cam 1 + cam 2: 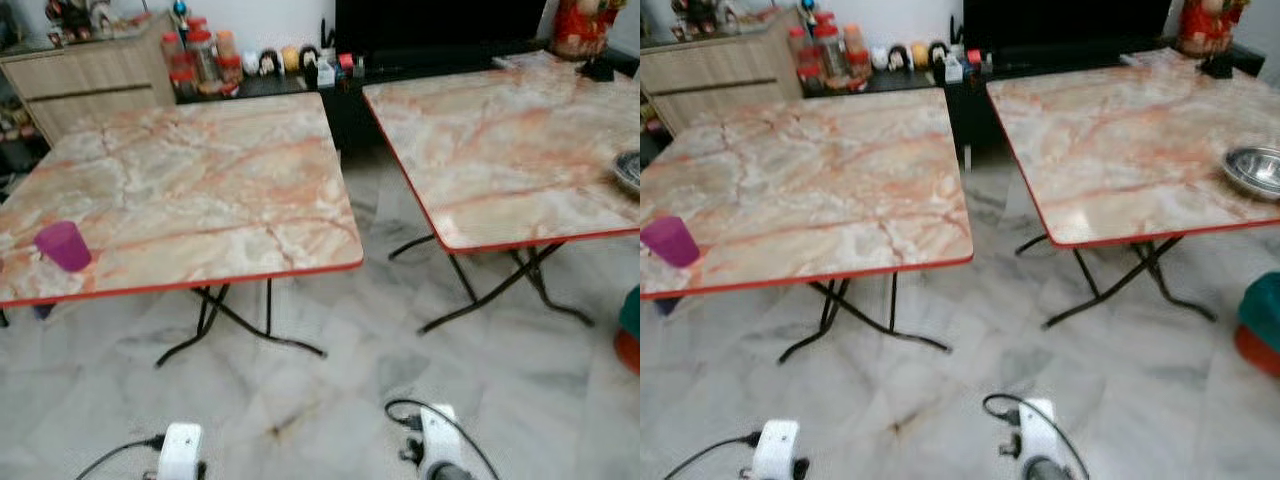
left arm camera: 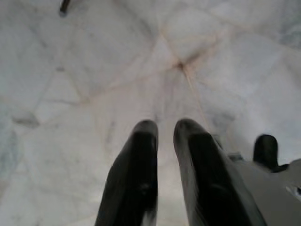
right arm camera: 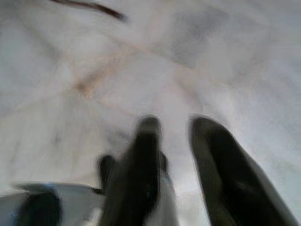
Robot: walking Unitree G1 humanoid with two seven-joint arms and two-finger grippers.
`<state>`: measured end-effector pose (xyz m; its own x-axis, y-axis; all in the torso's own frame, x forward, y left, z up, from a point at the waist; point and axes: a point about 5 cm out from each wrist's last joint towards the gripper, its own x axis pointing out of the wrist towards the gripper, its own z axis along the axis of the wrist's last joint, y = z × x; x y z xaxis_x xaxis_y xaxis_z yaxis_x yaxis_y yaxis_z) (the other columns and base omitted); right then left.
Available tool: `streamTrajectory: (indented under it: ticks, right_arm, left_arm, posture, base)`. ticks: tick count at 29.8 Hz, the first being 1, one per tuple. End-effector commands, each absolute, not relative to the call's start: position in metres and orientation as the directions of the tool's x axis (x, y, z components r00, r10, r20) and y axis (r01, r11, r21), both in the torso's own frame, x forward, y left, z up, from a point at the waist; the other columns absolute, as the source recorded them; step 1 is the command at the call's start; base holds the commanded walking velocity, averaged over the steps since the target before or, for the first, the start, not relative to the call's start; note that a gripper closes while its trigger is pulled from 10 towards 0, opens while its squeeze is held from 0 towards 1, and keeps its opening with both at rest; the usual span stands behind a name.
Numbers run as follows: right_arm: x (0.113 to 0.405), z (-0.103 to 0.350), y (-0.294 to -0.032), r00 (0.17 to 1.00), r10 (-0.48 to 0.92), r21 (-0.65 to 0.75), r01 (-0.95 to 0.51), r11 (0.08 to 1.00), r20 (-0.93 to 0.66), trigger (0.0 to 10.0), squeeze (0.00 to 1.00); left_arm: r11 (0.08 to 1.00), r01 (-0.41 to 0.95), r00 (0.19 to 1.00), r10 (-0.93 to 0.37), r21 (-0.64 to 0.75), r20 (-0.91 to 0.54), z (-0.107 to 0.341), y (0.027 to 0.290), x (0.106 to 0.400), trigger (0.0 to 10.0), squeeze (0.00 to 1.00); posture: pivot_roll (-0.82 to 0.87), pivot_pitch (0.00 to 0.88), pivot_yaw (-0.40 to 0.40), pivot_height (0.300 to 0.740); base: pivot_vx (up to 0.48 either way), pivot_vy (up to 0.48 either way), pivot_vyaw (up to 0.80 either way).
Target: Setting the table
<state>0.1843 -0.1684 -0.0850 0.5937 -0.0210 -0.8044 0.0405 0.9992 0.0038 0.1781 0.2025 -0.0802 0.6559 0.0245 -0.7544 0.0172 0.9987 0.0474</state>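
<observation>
1. While both arms hang low over the marble floor (image 1: 330, 390), the step in hand looks like an approach on foot, with nothing carried: the left end effector (image 2: 164, 129) has its fingers nearly together with only a thin gap and nothing between them, and the right end effector (image 3: 176, 125) has its fingers apart and empty.
2. To do it well, I would pick one target first and walk squarely up to that surface's near red edge, staying clear of the folding legs (image 1: 235, 325) underneath.
3. Keep the arms down until the robot stands close, then raise only the arm nearer the item.
4. Count: two marble-patterned surfaces, the left one (image 1: 190, 190) and the right one (image 1: 1120, 140), with a gap of floor between them.
5. One purple cup (image 1: 64, 245) stands at the near left corner of the left surface.
6. One metal bowl (image 1: 1255, 170) sits at the right edge of the view, on the right surface.
</observation>
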Motion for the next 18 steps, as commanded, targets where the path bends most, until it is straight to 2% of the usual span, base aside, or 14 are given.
streamTrajectory:
  ticks: [1, 18]
  right_arm:
    - [0.1893, -0.0830, -0.1581, 0.609, 0.010, 0.035, 0.030, 0.999, -0.793, 10.0, 0.00]
    - [0.1949, -0.0795, -0.1552, 0.639, 0.036, 0.023, -0.029, 0.999, -0.768, 10.0, 0.00]
  left_arm:
    - [0.997, 0.011, 0.648, 0.049, 0.074, -0.760, -0.0798, 0.2126, 0.1756, 10.0, 0.00]
    - [0.995, 0.039, 0.645, 0.045, 0.092, -0.763, -0.0796, 0.2172, 0.1735, 10.0, 0.00]
  posture:
    - [0.03, 0.000, 0.074, 0.740]
    - [0.03, 0.000, 0.069, 0.740]
  base:
    - [0.000, 0.469, 0.00]
    - [0.000, 0.467, 0.00]
